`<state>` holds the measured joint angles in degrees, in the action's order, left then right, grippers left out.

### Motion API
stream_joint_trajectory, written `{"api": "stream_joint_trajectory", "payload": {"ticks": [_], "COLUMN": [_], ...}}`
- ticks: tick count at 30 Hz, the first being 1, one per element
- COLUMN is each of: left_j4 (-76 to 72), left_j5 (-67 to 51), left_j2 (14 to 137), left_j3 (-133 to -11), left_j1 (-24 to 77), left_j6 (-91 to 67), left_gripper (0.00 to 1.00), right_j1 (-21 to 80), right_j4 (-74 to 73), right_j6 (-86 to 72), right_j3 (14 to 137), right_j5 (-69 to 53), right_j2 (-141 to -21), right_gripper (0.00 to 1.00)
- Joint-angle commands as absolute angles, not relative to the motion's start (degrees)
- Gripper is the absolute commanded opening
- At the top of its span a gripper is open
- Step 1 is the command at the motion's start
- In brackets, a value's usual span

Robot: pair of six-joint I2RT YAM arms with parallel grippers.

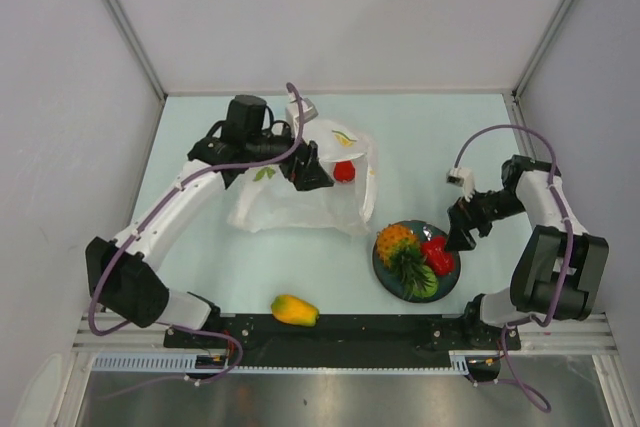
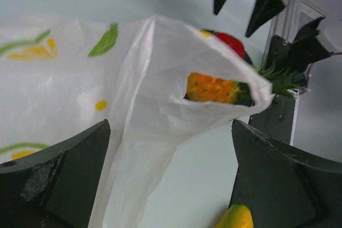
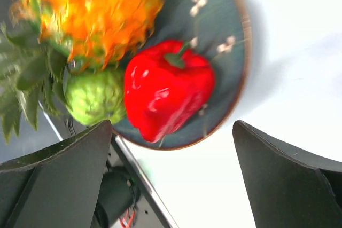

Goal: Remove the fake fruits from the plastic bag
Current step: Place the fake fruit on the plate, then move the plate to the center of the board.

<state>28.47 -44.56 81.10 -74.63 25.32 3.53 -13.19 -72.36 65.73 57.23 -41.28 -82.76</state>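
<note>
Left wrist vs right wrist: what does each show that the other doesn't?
Only left wrist: the plastic bag, running between the fingers of the open left end effector, and a bit of the mango at the bottom edge.
Only right wrist: the green round fruit and the speckled face of the plate, in front of the open right end effector.
Both: the pineapple, seen through the bag's handle hole in the left wrist view, and the red pepper.

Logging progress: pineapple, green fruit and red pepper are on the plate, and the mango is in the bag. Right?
No: the top view shows the mango on the table near its front edge, outside the bag. The plate part is right.
</note>
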Motion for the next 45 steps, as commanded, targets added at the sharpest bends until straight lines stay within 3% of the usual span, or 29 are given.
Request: {"api": "stream_joint_trajectory", "payload": {"ticks": [1, 5, 9, 24, 30, 31, 32, 37, 45], "left_j4": [29.6, 40.0, 35.6, 36.3, 37.7, 37.8, 37.9, 38.6, 38.6], "left_j5": [-50.3, -55.5, -50.0, -39.5, -37.9, -37.5, -37.4, -36.3, -33.1], "left_j2": [76.8, 80.1, 80.5, 84.8, 85.2, 85.2, 85.2, 85.3, 85.6], "left_j3": [-86.6, -89.9, -87.8, -93.0, -93.5, -93.6, -93.7, -93.8, -94.7], "left_j1": [28.9, 32.2, 36.1, 36.6, 36.6, 36.6, 36.6, 36.6, 36.6], "left_j6": [11.4, 16.4, 20.4, 17.2, 18.5, 18.5, 18.5, 19.4, 19.7], "left_gripper": [1.0, 0.91, 0.8, 0.9, 0.93, 0.93, 0.93, 0.94, 0.96], "right_j1": [-17.3, -19.0, -21.1, -20.0, -20.1, -20.1, -20.1, -19.6, -19.0], "right_j4": [-71.2, -70.1, -70.9, -69.1, -71.7, -72.0, -71.7, -70.0, -59.7], "right_j6": [62.3, 62.1, 63.2, 59.9, 59.2, 58.2, 57.0, 51.1, 38.2], "right_j3": [60.5, 60.5, 61.2, 63.3, 67.7, 68.3, 69.8, 75.6, 81.9], "right_j5": [-47.2, -46.5, -47.5, -48.9, -52.3, -54.0, -55.0, -62.5, -64.2], "right_j2": [-84.5, -89.8, -98.1, -111.4, -118.3, -119.0, -120.2, -124.1, -126.5], "right_gripper": [0.98, 0.78, 0.62, 0.4, 0.18, 0.03, 0.0, 0.0, 0.0]}}
